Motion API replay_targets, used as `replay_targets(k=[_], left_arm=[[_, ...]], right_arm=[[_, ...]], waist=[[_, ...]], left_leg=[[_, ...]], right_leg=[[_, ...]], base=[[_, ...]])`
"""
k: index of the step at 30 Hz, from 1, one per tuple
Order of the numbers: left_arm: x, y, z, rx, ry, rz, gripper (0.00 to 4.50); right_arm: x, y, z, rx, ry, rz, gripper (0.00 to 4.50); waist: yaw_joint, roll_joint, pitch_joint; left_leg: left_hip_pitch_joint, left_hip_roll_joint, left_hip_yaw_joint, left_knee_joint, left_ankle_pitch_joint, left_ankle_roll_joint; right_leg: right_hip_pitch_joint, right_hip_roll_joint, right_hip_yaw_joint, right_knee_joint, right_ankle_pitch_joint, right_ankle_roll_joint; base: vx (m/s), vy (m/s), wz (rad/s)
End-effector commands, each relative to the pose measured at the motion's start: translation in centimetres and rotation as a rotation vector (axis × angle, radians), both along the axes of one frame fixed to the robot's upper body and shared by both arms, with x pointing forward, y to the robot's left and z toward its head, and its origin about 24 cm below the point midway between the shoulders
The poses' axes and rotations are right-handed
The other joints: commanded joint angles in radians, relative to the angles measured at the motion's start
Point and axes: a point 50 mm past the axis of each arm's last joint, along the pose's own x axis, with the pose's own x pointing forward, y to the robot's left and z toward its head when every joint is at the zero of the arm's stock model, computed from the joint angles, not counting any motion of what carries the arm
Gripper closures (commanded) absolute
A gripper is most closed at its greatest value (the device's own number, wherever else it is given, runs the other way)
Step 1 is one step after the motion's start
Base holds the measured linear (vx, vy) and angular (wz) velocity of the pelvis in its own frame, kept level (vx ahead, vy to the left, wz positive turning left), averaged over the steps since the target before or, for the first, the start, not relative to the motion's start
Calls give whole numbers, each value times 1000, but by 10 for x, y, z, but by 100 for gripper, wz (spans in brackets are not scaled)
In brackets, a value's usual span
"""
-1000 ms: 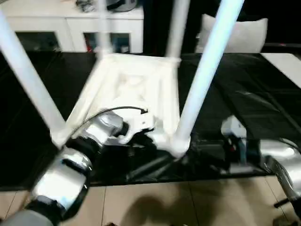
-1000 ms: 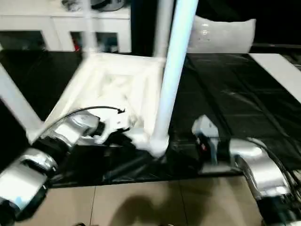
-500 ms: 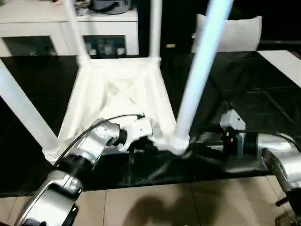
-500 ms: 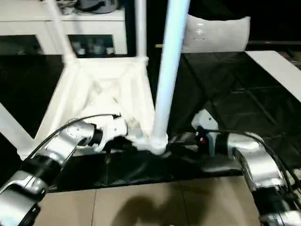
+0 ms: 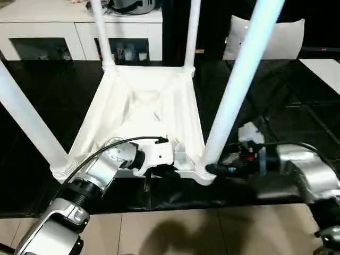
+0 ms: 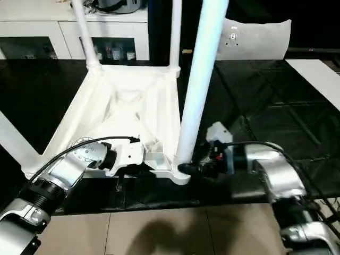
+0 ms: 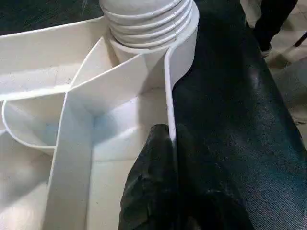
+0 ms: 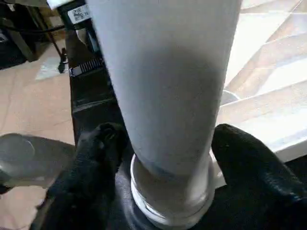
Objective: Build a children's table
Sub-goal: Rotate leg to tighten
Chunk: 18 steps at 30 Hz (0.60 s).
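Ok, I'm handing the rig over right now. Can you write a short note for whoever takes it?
Left gripper: shut on the near rim of the tabletop, one finger on each side of the wall.
Right gripper: fingers either side of the base of the near right leg, at its socket; I cannot tell if it grips yet.
Things: tabletop lies upside down on the black table, ribs up. All four legs stand in their corner sockets.
Done: legs placed.
Left: probably tighten the near right leg, check the others, then turn the table upright.
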Motion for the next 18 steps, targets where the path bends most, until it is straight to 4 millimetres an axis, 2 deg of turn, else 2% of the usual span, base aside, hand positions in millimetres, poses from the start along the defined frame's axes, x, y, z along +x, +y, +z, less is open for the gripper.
replay_targets(k=[1, 3, 7, 9, 12, 15, 17, 18], left_arm=[[-8, -6, -5, 20, 12, -77, 450], [-8, -6, -5, 19, 14, -76, 450], [-8, -7, -6, -18, 60, -27, 450], [-8, -7, -6, -23, 69, -17, 450], [-6, -12, -5, -40, 115, 64, 450], [3, -23, -2, -90, 134, 214, 450], [9, -32, 0, -116, 141, 326, 450], [11, -37, 0, -122, 135, 372, 450]], right_arm=[[2, 1, 2, 14, 15, 22, 162], [2, 1, 2, 16, 21, 28, 169], [-3, 5, 1, 72, 67, 39, 219], [-4, 6, 1, 84, 78, 37, 228], [-5, 18, -2, 80, 85, -27, 242], [6, 33, -3, 79, 54, -205, 249], [16, 40, -6, 72, 60, -349, 250], [20, 44, -8, 59, 57, -427, 251]], waist=[[1, -22, -57], [1, -23, -57], [1, -21, -57], [1, -20, -56], [0, -18, -56], [-8, -20, -49], [-18, -20, -47], [-32, -21, -47]], left_leg=[[-19, 23, 8, -65, -83, 100], [-19, 23, 8, -65, -79, 100], [-19, 25, 8, -65, -70, 102], [-19, 25, 8, -65, -72, 103], [-18, 24, 9, -66, -76, 91], [-14, 15, 10, -68, -114, 65], [-17, 10, 7, -67, -122, 43], [-20, 5, 6, -66, -128, 32]], right_leg=[[69, -62, 61, -66, -352, -115], [69, -61, 61, -65, -350, -112], [69, -62, 62, -62, -336, -119], [69, -61, 62, -64, -337, -120], [70, -61, 63, -66, -351, -112], [65, -58, 57, -83, -452, -75], [65, -57, 51, -90, -506, -44], [66, -55, 46, -95, -533, -25]], base=[[0, 0, 0], [0, 0, 0], [0, 0, 0], [0, 0, 0], [0, 0, 0], [0, 0, 0], [0, 0, 0], [0, 0, 0]])
